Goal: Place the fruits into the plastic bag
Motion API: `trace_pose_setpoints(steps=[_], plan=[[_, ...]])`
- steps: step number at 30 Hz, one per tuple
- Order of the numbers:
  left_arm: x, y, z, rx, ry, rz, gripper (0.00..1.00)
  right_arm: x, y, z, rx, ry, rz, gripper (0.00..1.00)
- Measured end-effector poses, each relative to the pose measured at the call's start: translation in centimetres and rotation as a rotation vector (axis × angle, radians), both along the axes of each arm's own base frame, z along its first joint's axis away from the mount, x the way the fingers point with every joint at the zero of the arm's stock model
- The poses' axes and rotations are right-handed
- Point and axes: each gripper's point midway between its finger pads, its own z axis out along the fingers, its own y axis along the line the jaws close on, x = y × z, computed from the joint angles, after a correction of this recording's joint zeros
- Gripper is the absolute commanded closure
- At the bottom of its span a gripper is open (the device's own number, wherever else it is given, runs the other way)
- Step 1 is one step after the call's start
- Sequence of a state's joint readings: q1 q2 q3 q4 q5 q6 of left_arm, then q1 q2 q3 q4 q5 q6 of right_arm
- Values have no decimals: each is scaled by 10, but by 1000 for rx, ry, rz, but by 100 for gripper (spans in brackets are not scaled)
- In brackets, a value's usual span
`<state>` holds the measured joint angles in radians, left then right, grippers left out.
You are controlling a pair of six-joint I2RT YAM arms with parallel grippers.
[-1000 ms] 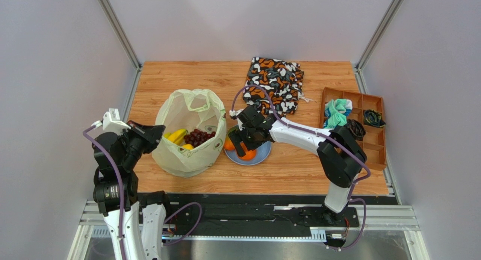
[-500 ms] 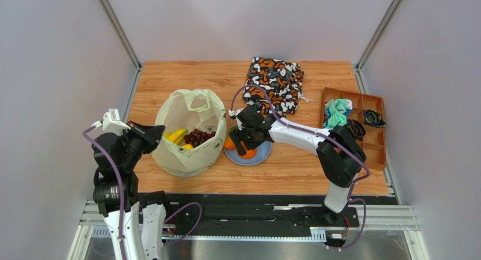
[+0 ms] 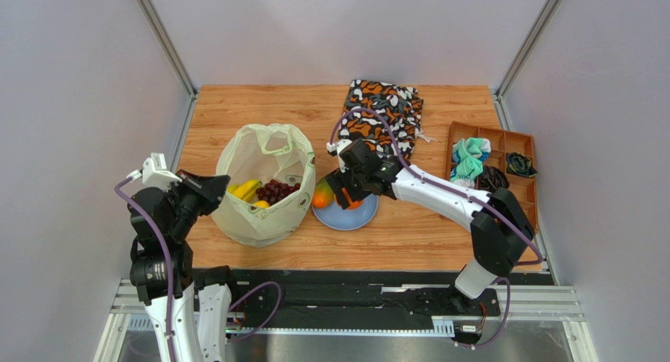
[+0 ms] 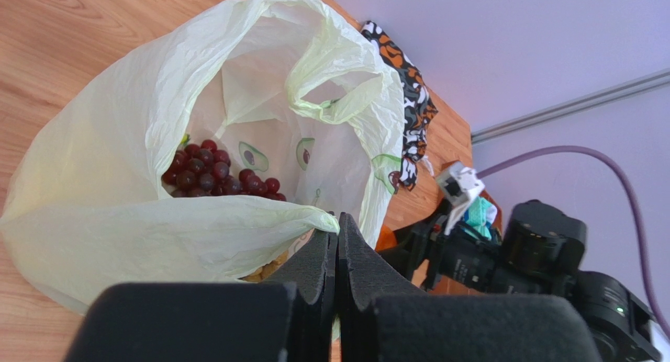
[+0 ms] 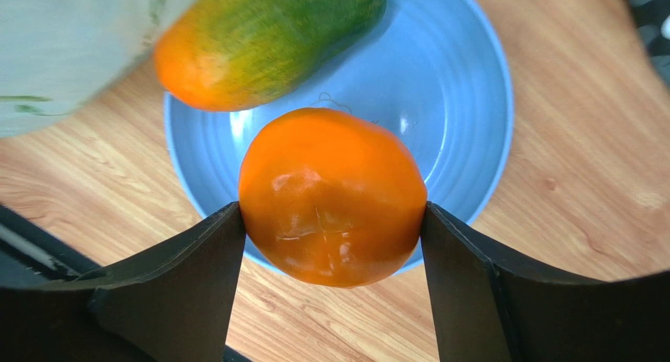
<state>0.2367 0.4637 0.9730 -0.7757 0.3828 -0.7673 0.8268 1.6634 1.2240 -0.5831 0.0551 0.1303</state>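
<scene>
The pale yellow-green plastic bag stands open on the table, with dark grapes and yellow bananas inside; the grapes also show in the left wrist view. My left gripper is shut on the bag's near rim and holds it open. My right gripper is shut on the orange and holds it above the blue plate. The red-green mango lies on the plate's left edge, next to the bag.
An orange-black-white patterned cloth bag lies behind the plate. A brown compartment tray with cloth items stands at the right. Grey walls close in the table on three sides.
My right gripper has lifted the orange off the plate and moved slightly right and back. The mango now shows clearly at the plate's left edge. The left arm has not moved.
</scene>
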Motion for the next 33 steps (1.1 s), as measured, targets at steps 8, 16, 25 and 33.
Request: trace_pose_setpoints(steps=[8,16,25,33], plan=[[0,0,-3,-1,4,0,100,9,17,92,215,-117,17,63],[1,0,-6,-3,12,-1,100,7,60,196,470,-220,101,66],[1,0,-6,-4,12,-1,100,-40,142,215,427,-264,347,66],[0,0,-7,-3,10,-1,100,-37,158,175,306,-192,363,67]])
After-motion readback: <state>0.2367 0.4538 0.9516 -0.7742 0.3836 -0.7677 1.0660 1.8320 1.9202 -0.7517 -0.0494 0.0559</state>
